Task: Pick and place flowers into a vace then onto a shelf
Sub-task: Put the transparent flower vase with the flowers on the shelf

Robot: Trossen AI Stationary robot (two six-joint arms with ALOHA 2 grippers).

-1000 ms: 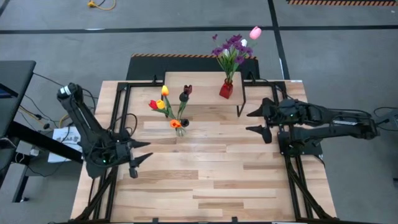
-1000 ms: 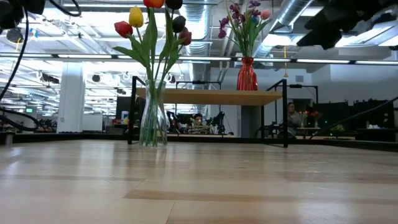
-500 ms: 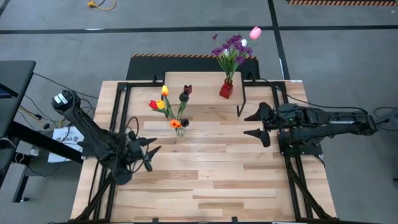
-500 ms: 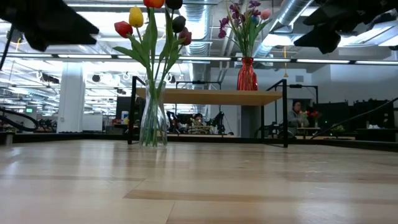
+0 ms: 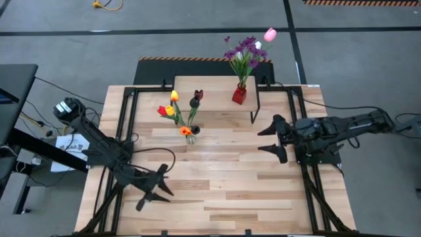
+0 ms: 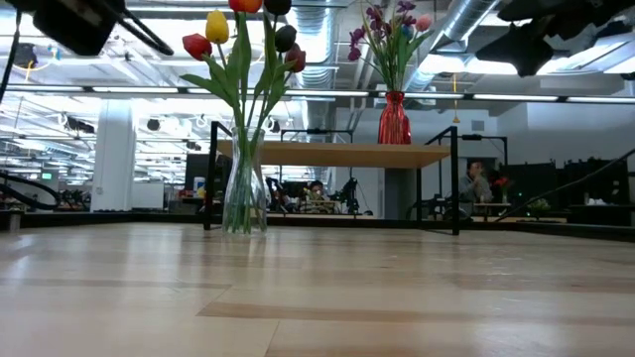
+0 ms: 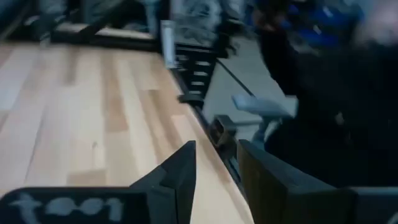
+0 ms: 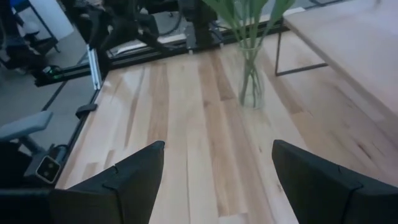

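Right now my left gripper hangs over the bare planks of the table, well short of the clear glass vase and toward the table's near-left corner. Its two fingers stand a narrow gap apart with nothing between them; I hold nothing.

My right gripper waits to the right of that vase, jaws spread wide and empty, fingers pointed toward it across the wood.

The tulips stand upright in the clear glass vase, which sits on the table just in front of the shelf: yellow, red, orange and dark maroon heads on green stems. Behind the clear vase, on the shelf's plank top, a red vase holds the purple sprig and a pink tulip.
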